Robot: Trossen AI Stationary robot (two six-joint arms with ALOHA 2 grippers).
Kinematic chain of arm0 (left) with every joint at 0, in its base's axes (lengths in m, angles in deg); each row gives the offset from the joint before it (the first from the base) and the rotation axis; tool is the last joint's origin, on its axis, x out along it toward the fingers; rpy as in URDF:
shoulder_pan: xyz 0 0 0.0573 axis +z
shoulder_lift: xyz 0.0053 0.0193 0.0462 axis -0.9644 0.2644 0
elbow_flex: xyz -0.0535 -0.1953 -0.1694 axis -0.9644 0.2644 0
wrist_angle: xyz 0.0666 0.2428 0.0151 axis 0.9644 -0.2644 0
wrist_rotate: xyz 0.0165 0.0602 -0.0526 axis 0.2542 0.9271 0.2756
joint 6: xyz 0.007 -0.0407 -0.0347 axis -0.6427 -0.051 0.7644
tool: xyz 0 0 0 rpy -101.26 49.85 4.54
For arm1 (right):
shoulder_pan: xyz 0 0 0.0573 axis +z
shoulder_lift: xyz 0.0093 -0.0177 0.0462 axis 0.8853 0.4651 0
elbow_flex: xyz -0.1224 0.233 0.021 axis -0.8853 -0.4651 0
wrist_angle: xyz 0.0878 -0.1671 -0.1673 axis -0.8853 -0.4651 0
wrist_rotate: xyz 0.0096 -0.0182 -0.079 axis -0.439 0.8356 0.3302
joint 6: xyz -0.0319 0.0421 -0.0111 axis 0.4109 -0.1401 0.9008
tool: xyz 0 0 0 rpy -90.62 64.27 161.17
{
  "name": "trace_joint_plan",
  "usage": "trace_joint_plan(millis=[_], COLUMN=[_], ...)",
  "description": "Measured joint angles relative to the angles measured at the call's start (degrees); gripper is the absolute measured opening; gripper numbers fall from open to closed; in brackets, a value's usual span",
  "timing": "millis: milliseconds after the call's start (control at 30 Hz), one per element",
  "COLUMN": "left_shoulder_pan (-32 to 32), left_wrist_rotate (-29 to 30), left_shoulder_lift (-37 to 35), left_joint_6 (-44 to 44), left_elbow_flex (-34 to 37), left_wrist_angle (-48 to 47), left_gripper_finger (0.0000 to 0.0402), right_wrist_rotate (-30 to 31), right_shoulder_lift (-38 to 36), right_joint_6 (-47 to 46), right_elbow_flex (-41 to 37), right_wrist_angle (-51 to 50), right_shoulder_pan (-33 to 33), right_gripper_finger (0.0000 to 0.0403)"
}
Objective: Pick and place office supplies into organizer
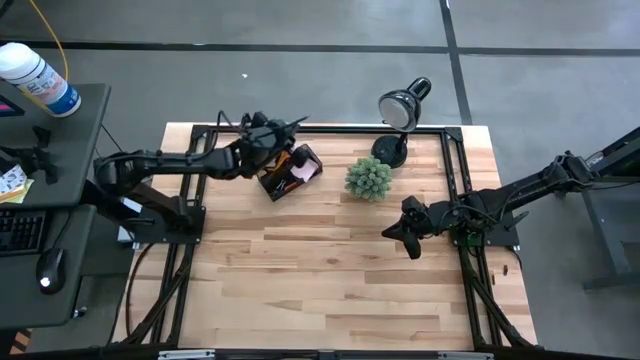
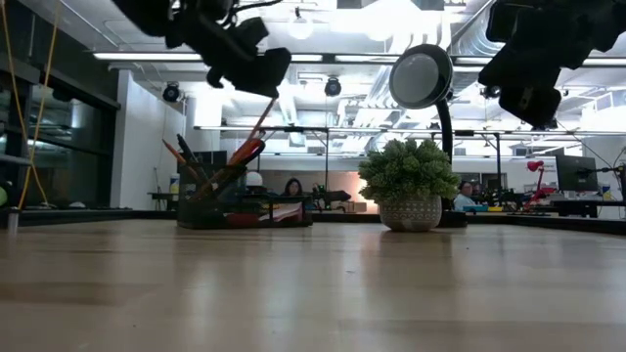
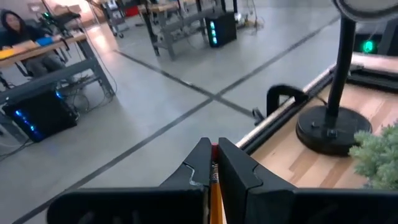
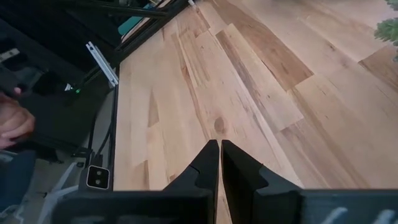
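high view shows the organizer (image 1: 290, 174) at the back of the counter (image 1: 330, 280), just left of the plant (image 1: 368, 178), already stuffed with pens, pencils and orange handles. the left gripper (image 1: 283, 131) hangs right over it, jaws clamped on a pencil (image 3: 214, 186), orange shaft and red tip showing between them in the left wrist view. in the low view that pencil (image 2: 262, 122) slants down from the gripper toward the box. i'd judge the job nearly finished: no loose supplies lie on the bare boards, and this pencil still has to go in. the right gripper (image 1: 411, 243) waits over open wood near the right edge, jaws closed on nothing. which compartment the pencil hangs over is hard to tell; the arm covers part of the box, and its contents blur together. the lamp (image 1: 398, 120) stands behind the plant.
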Motion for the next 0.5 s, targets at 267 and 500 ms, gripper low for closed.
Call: trace_joint_plan(millis=[267,500], left_shoulder_pan=[0.02,0.0], left_wrist_rotate=[1.05,2.14], left_shoulder_lift=[-1.61,-1.63], left_joint_6=[2.66,6.15], left_elbow_flex=[7.81,10.63], left_wrist_angle=[5.14,4.56], left_gripper_finger=[0.0,0.0], right_wrist_rotate=[0.0,0.6], right_shoulder_lift=[0.0,0.0], right_joint_6=[-0.9,-0.9], right_elbow_flex=[0.0,-0.02], right_wrist_angle=[-0.01,-0.01], right_shoulder_pan=[-0.02,-0.02], right_gripper_finger=[0.0012,0.0012])
